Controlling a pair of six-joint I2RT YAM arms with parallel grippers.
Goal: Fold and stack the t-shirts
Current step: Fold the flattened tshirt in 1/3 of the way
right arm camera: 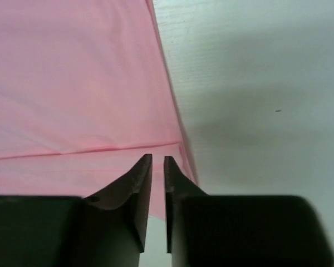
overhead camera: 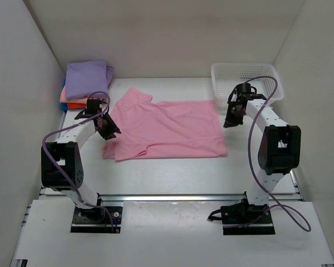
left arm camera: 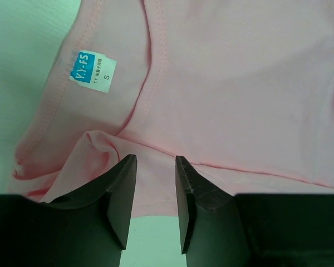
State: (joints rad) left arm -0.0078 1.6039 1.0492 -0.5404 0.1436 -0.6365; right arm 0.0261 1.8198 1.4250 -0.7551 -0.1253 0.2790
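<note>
A light pink t-shirt [overhead camera: 170, 129] lies spread on the table, its front part folded over. My left gripper [overhead camera: 109, 132] hovers at the shirt's left, neck end. In the left wrist view the jaws [left arm camera: 156, 159] stand apart over the pink cloth [left arm camera: 239, 83], just below the white neck label [left arm camera: 93, 71]; nothing is between them. My right gripper [overhead camera: 228, 123] is at the shirt's right edge. In the right wrist view [right arm camera: 158, 158] its jaws stand a narrow gap apart over the hem [right arm camera: 72, 83], empty. Folded lavender [overhead camera: 87, 78], salmon [overhead camera: 63, 95] and orange [overhead camera: 73, 105] shirts are stacked at the back left.
A white mesh basket [overhead camera: 220, 83] stands at the back right, just behind my right arm. White walls close in the table on the left, back and right. Bare table shows right of the shirt [right arm camera: 256, 67] and in front of it [overhead camera: 172, 178].
</note>
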